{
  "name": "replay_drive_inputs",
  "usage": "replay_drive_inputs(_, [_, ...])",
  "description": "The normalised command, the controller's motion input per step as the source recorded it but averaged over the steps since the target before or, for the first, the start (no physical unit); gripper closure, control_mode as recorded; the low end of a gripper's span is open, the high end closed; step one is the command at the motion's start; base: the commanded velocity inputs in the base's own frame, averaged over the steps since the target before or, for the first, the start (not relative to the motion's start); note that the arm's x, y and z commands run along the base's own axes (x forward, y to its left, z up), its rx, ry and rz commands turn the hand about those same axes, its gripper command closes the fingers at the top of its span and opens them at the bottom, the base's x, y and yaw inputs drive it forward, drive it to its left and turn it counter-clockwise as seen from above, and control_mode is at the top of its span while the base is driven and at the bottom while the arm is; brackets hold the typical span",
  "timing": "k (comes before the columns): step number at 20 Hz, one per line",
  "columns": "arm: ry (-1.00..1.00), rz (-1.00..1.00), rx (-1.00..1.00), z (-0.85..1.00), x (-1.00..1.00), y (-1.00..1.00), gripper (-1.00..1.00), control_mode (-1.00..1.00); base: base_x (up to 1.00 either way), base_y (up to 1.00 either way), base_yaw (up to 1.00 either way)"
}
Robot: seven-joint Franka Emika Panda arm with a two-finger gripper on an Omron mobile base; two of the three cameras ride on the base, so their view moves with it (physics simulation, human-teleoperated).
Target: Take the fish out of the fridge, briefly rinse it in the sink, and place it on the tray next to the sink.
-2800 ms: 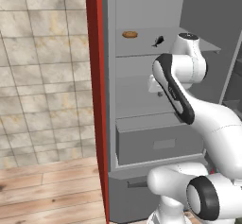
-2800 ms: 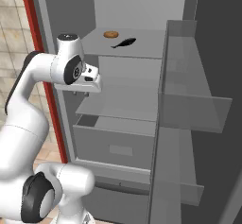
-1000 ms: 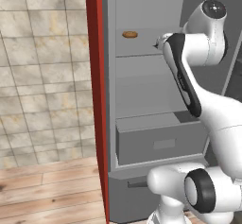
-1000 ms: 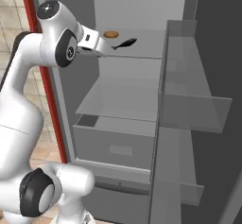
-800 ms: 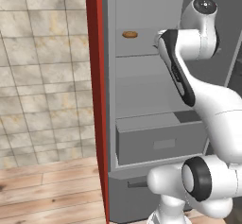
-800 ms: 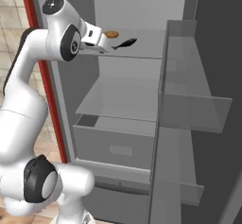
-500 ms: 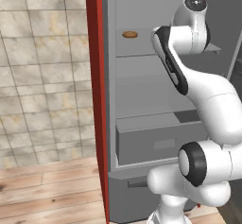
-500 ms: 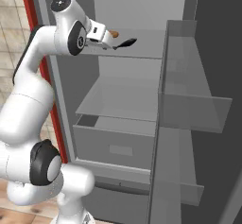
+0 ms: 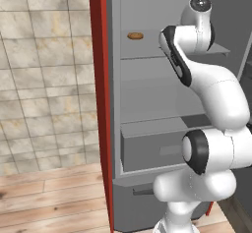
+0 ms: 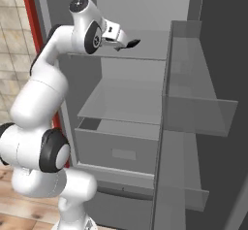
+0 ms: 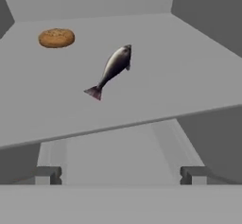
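The fish [image 11: 111,69], small and dark with a tail fin, lies on the upper shelf [image 11: 179,86] of the open fridge [image 9: 147,84]. Its tail points toward me. In the hand view my gripper [image 11: 120,175] is open, both fingertips [image 11: 47,174] wide apart, just in front of the shelf's front edge and short of the fish, with nothing between them. In the right base view the gripper [image 10: 125,43] is at upper-shelf height, pointing into the fridge [image 10: 140,10]. The sink and the tray are out of view.
An orange-brown oval food item [image 11: 56,38] [image 9: 135,36] lies on the same shelf, left of the fish. A red panel [image 9: 101,104] edges the fridge's left side. The open door with its shelves [image 10: 193,103] stands on the right. Grey drawers [image 10: 116,151] sit below.
The arm has risen from middle-shelf height to the upper shelf. The hand has turned toward the fish and moved closer to it. The jaws have stayed open.
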Motion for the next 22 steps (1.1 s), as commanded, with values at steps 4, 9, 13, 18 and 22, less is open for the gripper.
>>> replay_drive_inputs(4, [0.00,0.00,0.00,-0.09,0.37,-0.16,-1.00,-1.00,0.00,0.00,0.00])
replay_drive_inputs(9, [0.00,-0.01,0.00,-0.09,0.49,0.00,-1.00,-1.00,0.00,0.00,0.00])
replay_drive_inputs(13, [0.00,-0.02,0.00,-0.11,0.50,0.00,-1.00,-1.00,0.00,0.00,0.00])
replay_drive_inputs(18, [0.00,-0.02,0.00,-0.11,0.46,0.00,-1.00,-1.00,0.00,0.00,0.00])
replay_drive_inputs(22, [0.00,-0.02,0.00,-0.13,0.41,0.00,-1.00,-1.00,0.00,0.00,0.00])
